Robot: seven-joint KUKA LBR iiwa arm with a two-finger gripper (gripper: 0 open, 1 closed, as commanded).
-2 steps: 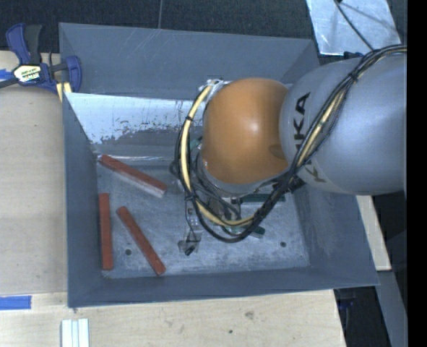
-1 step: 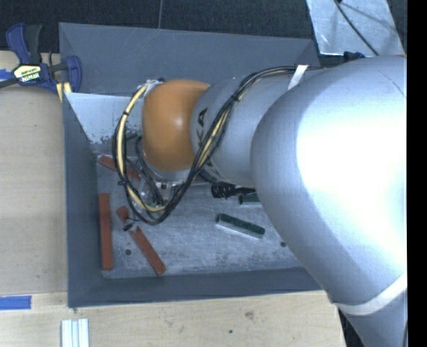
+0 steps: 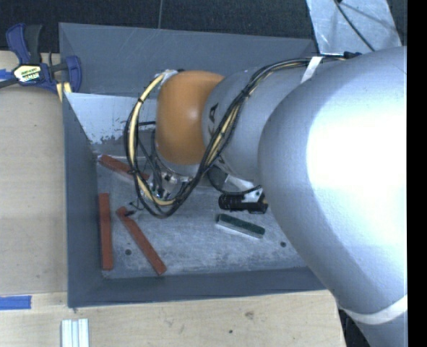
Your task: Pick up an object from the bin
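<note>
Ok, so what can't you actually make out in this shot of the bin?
Camera view:
- Gripper: mostly hidden by the orange cover and cables; what it is over or holds cannot be told.
- Bin: its right part is covered by the arm.
- Upper brown stick: its right end runs under the cables.
- Black thing: partly under the arm, kind unclear.

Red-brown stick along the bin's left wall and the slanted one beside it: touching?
Apart. The camera view shows a strip of grey bin floor between the left-wall stick and the slanted stick, narrowest at their upper ends.
</note>
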